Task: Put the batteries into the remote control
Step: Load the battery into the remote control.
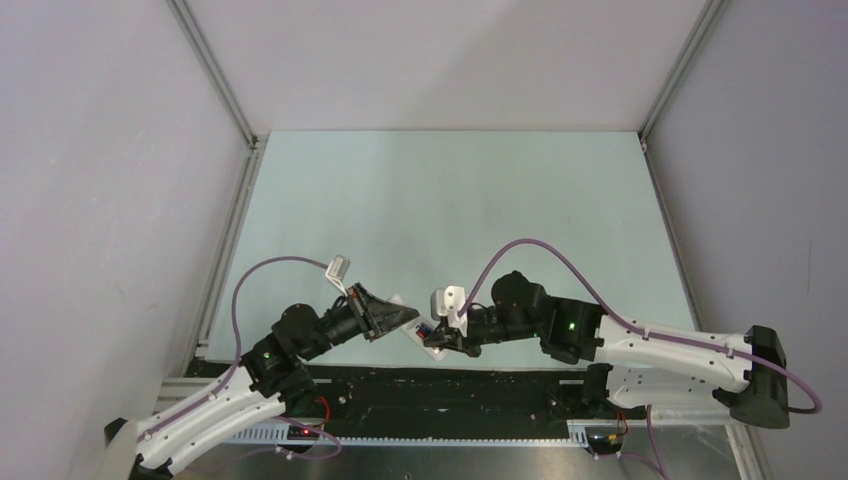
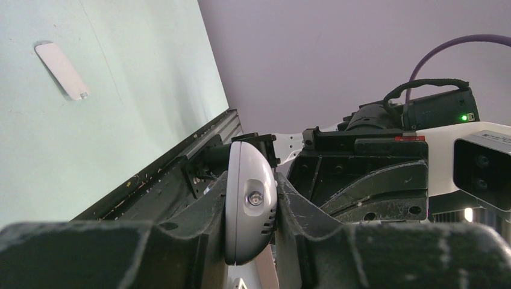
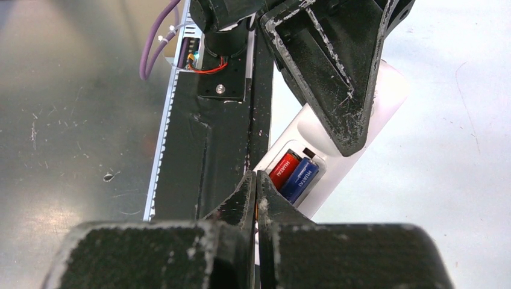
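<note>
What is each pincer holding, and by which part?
The left pincer clamps the remote by the end far from the batteries. The right pincer is shut and holds nothing.

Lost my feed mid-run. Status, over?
Left gripper shut on small white remote control. Right gripper shut, empty, tips at the remote. Red battery and blue battery both seated. White cover plate off, lying on table.

Much of the remote control (image 3: 301, 129) is hidden behind the left pincer's finger (image 3: 328, 78).
</note>
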Robot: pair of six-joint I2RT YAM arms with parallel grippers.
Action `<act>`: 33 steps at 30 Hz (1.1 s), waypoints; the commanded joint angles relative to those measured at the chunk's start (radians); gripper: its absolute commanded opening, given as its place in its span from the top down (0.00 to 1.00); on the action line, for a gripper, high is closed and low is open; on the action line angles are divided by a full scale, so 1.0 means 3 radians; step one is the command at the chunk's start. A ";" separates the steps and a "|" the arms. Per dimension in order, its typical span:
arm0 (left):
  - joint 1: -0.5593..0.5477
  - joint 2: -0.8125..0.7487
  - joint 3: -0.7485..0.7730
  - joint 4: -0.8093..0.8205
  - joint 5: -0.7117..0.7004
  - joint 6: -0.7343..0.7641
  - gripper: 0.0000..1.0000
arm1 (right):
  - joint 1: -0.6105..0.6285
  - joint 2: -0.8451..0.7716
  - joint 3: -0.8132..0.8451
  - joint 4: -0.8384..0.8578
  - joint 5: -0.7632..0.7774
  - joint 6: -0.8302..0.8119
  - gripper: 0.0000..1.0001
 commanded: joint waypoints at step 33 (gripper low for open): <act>0.0000 0.0164 0.0193 0.0282 0.0400 0.0061 1.00 | -0.0205 -0.0623 -0.0049 -0.0061 -0.0690 -0.1206 0.43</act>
